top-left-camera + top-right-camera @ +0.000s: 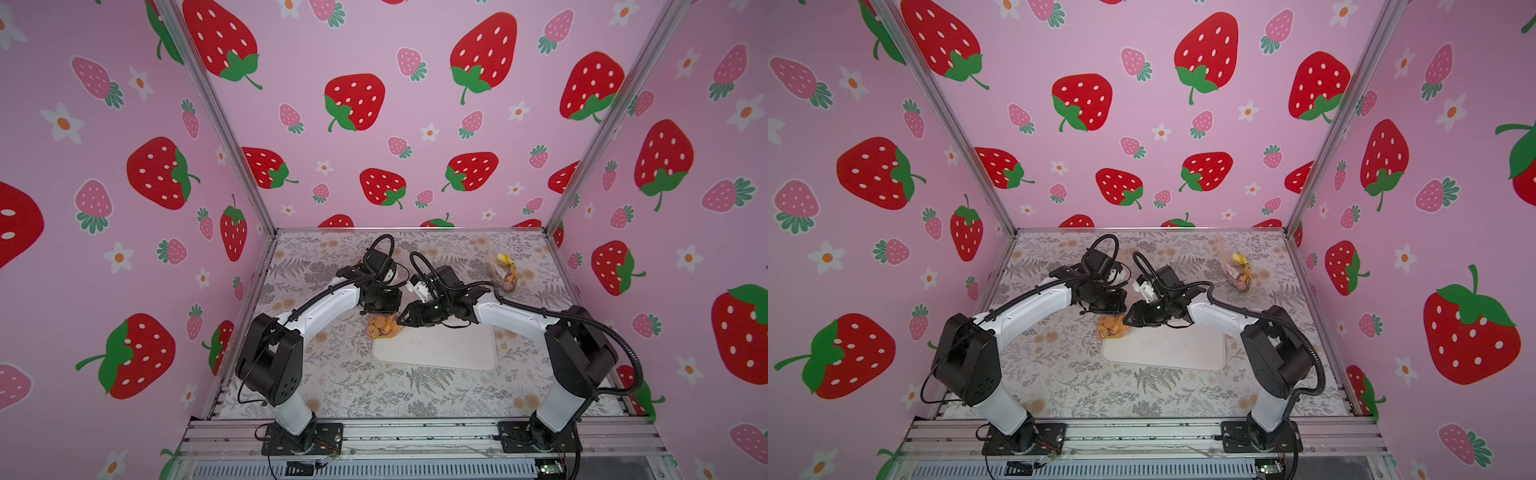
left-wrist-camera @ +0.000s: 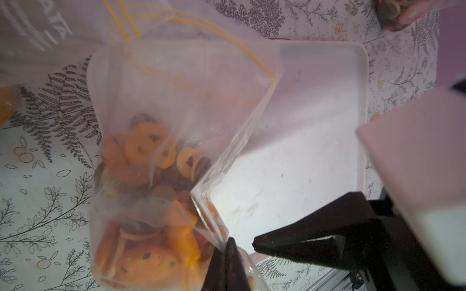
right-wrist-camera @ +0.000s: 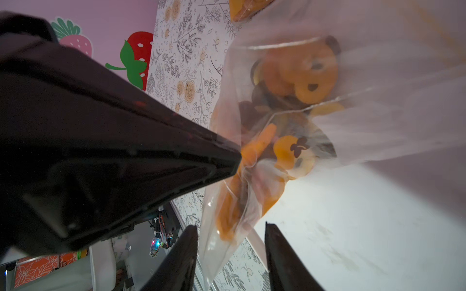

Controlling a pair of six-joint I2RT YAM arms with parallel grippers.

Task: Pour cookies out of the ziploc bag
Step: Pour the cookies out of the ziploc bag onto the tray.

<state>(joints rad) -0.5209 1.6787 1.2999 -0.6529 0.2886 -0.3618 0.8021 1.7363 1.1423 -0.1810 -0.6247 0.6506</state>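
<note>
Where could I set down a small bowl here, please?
Free: most of the white tray, and the table strip between tray and near edge. Crowded: the tray's far-left corner, where the left claw pinches the ziploc bag and the right claw straddles its edge; another bag lies far right.

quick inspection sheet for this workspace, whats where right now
surface: fern-print table cover; white tray on it, smudged, no cookies seen on it
job's things: ziploc bag at the tray's far left corner, cookies inside
clutter: second clear bag, far right, yellow and brown pieces inside
grippers: left claw shut on the ziploc bag's edge; right claw open around its corner
cables: black hose along the right arm; loops over both wrists
surroundings: strawberry-print walls
</note>
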